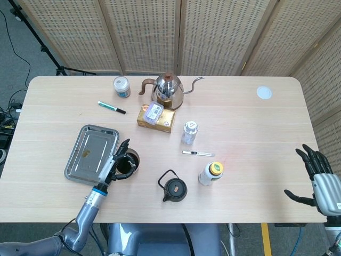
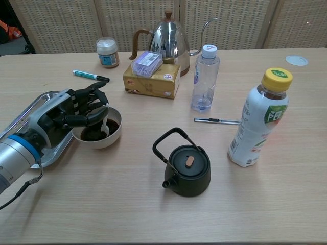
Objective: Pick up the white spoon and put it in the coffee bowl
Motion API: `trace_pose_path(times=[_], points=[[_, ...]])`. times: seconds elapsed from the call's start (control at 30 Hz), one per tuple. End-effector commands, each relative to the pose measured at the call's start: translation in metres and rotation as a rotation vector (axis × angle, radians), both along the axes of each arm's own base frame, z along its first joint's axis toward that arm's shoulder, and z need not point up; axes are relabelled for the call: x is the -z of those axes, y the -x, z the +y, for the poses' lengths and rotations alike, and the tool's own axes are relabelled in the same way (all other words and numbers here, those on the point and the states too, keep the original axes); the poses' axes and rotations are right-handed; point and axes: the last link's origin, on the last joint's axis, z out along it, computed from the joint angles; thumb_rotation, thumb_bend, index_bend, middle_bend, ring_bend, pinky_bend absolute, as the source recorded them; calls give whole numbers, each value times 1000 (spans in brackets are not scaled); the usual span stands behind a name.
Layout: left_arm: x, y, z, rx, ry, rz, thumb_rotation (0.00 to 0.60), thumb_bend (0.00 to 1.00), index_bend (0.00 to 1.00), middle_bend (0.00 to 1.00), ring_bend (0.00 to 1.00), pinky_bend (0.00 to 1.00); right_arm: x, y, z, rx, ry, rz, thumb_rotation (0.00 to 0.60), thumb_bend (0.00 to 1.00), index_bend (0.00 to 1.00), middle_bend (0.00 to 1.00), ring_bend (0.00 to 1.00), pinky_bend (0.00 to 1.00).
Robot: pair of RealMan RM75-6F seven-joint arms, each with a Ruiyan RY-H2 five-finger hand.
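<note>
The white coffee bowl [image 2: 111, 138] holds dark coffee and stands beside the metal tray, also seen in the head view as the bowl [image 1: 130, 162]. The white spoon [image 2: 104, 125] leans in the bowl, its lower end in the coffee. My left hand [image 2: 69, 112] sits just left of the bowl with fingers curled above the rim and the spoon held between fingertips and thumb. In the head view the left hand [image 1: 114, 164] covers the bowl's left side. My right hand [image 1: 319, 178] hangs open off the table's right front corner.
A metal tray [image 1: 90, 150] lies left of the bowl. A black teapot [image 2: 186, 166], a yellow-capped bottle [image 2: 260, 125], a clear bottle [image 2: 205, 79], a pen [image 2: 217, 121], a box [image 2: 152, 79], a steel kettle [image 2: 168, 38], a jar [image 2: 107, 52] and a marker [image 2: 89, 75] stand around.
</note>
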Motion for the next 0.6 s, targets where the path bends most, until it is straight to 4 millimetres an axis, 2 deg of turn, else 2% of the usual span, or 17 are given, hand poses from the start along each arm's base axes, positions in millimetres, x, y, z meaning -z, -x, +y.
trace_pose_path(times=[0.03, 0.3, 0.6], points=[[-4, 5, 2, -17, -1, -5, 600, 472, 711, 0, 0, 0, 0, 0, 0, 0, 0, 2, 600, 0, 43, 0, 0, 0], [-8, 11, 16, -44, -25, 13, 600, 473, 712, 0, 0, 0, 2, 0, -1, 3, -4, 4, 600, 0, 43, 0, 0, 0], [-1, -2, 25, -21, -29, 18, 600, 473, 712, 0, 0, 0, 2, 2, -2, 10, -2, 4, 600, 0, 43, 0, 0, 0]])
